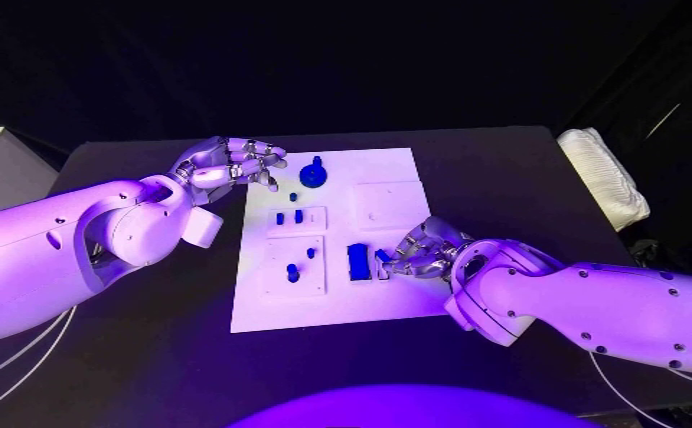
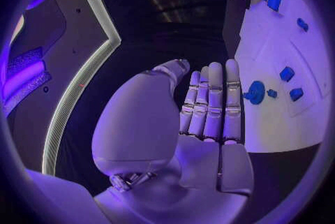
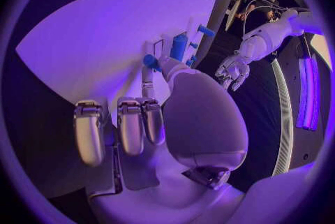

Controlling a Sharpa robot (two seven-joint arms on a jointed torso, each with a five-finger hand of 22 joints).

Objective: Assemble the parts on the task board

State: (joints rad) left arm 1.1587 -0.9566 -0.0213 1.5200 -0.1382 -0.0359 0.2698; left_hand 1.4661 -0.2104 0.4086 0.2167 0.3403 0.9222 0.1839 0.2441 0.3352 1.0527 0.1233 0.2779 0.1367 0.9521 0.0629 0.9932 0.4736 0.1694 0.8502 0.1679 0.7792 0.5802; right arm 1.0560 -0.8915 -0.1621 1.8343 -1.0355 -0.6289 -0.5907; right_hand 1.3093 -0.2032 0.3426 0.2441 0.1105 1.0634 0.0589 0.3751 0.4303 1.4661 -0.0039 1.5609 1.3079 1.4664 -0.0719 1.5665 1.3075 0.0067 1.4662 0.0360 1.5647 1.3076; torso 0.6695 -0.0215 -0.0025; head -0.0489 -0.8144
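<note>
1. Right hand (image 1: 418, 253) hovers over the white task board (image 1: 389, 308), at the board's near right part. Its fingers curl toward a blue rectangular block (image 1: 358, 261) and the fingertips are at a smaller blue piece to the block's right; whether that piece is actually gripped cannot be told.
2. In the right wrist view, the same hand (image 3: 150, 123) lies over the board (image 3: 91, 39), with a fingertip reaching to a blue piece (image 3: 178, 46) ahead of it.
3. Left hand (image 1: 231, 163) hovers at the far left edge of the board, holding nothing. In the left wrist view its fingers (image 2: 213, 101) are straight and side by side, the thumb held apart.
4. A round blue knob (image 1: 313, 174) stands on the board's far part, just beside the left hand's fingertips but apart from them.
5. Two small blue pegs (image 1: 290, 217) sit in a raised square near the board's middle.
6. Another small blue part (image 1: 293, 272) lies in the near left square.
7. The board lies in the middle of a black table (image 1: 505, 168).
</note>
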